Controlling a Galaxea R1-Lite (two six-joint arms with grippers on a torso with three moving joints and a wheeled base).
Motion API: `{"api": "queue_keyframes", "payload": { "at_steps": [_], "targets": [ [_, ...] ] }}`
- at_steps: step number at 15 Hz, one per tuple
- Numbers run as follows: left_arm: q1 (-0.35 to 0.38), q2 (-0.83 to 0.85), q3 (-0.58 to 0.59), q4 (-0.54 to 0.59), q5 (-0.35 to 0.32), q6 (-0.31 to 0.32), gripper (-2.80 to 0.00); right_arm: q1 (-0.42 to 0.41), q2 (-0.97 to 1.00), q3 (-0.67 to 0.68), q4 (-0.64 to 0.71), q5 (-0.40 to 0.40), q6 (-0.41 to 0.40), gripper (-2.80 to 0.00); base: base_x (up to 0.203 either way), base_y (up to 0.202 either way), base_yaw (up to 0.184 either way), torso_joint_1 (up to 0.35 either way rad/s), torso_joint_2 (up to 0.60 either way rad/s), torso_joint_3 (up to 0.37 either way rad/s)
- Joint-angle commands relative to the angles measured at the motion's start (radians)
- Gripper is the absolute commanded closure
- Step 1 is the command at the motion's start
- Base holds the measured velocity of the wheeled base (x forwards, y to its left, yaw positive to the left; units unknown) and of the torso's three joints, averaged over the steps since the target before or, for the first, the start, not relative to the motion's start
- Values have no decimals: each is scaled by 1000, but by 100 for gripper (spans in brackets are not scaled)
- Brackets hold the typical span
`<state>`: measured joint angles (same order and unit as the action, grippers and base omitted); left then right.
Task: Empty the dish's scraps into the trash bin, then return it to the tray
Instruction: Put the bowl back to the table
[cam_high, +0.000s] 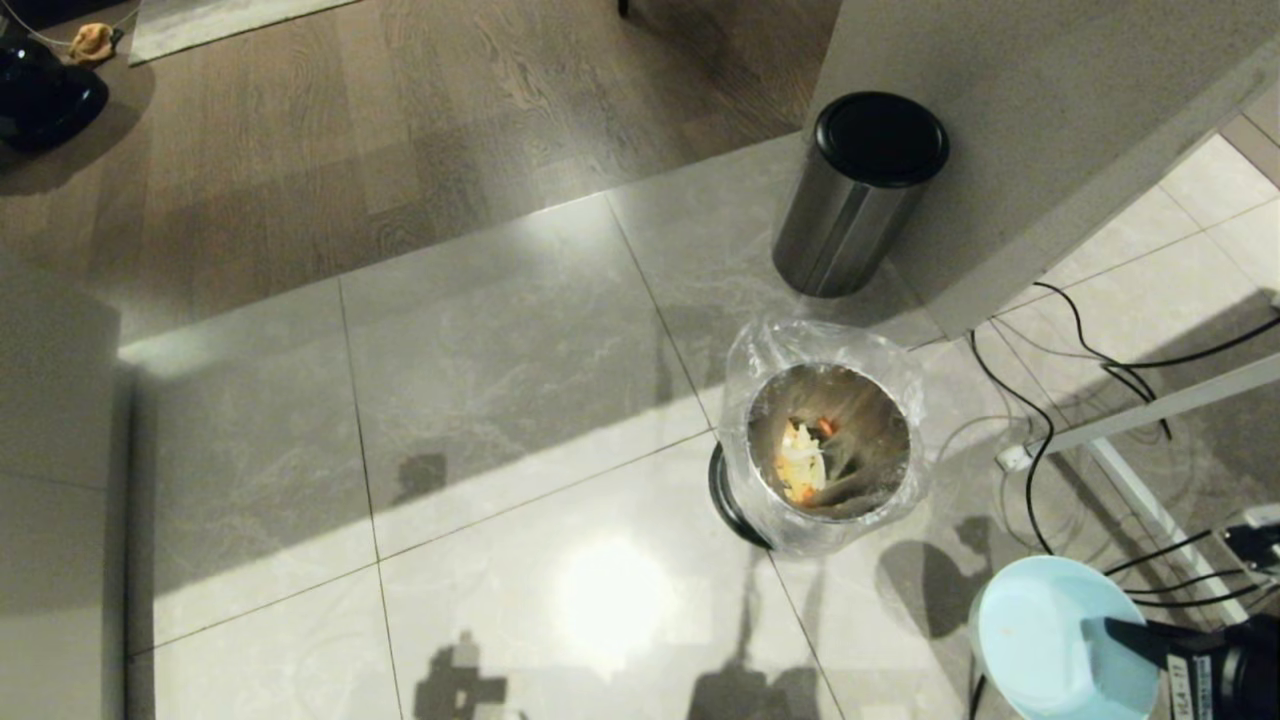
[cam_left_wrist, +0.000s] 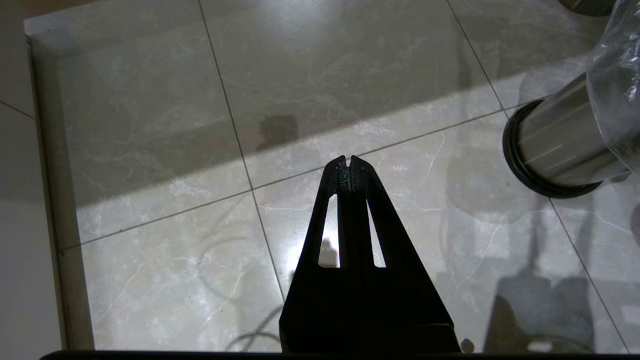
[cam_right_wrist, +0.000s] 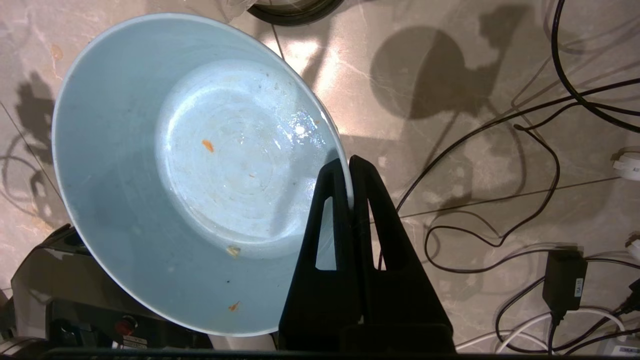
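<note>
Right gripper (cam_right_wrist: 349, 165) clamps the rim of the dish (cam_right_wrist: 200, 165), one finger inside the wall, one outside. Dish is light blue, held off the floor at the near right of the head view, tilted so its inside faces the wrist camera. Only a few orange flecks and one pale crumb cling to the inner surface; otherwise bare and glossy.

Left gripper (cam_left_wrist: 348, 162) hangs over bare floor tiles (cam_left_wrist: 350, 70), fingertips pressed together, holding nothing. Steel bin wall and black base ring show at the edge of its view.

Black cables (cam_right_wrist: 480, 150) loop over the tiles under and beside the dish, with a black power adapter (cam_right_wrist: 564, 276) and white plugs nearby. More cables run along a white frame leg (cam_high: 1150, 505) at the right of the head view. None of them touch the dish.

Just beyond the dish stands the trash bin (cam_high: 822, 440), small, steel, its clear bag folded crinkly over the rim. The scraps (cam_high: 803, 462) lie inside at the bottom: pale strips with orange pieces. Dish and bin are apart; nothing lies between them but tile and shadow.

Farther on, a taller steel cylinder bin (cam_high: 855, 200) with a black lid stands against a pale speckled wall or cabinet side (cam_high: 1050, 120), close behind the trash bin but not touching.

Beyond the tiles, wood flooring (cam_high: 400, 110). At the far left corner, a dark rounded object (cam_high: 45, 95) and a small tan item (cam_high: 92, 42), too small to identify. The tray is not in any view.
</note>
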<state>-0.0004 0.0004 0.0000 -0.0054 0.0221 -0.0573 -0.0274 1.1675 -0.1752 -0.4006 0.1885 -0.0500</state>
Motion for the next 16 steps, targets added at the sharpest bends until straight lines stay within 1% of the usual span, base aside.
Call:
{"api": "queue_keyframes", "payload": {
  "at_steps": [1,12,16],
  "targets": [
    [-1,0,0,-1,1,-1,0,0,-14,12,-4,0,-2,0,0,0,0,0,0,0],
    [0,1,0,-1,1,-1,0,0,-3,14,-12,-7,-5,0,0,0,0,0,0,0],
    [-1,1,0,-1,1,-1,0,0,12,14,-14,-6,-7,0,0,0,0,1,0,118]
  ]
}}
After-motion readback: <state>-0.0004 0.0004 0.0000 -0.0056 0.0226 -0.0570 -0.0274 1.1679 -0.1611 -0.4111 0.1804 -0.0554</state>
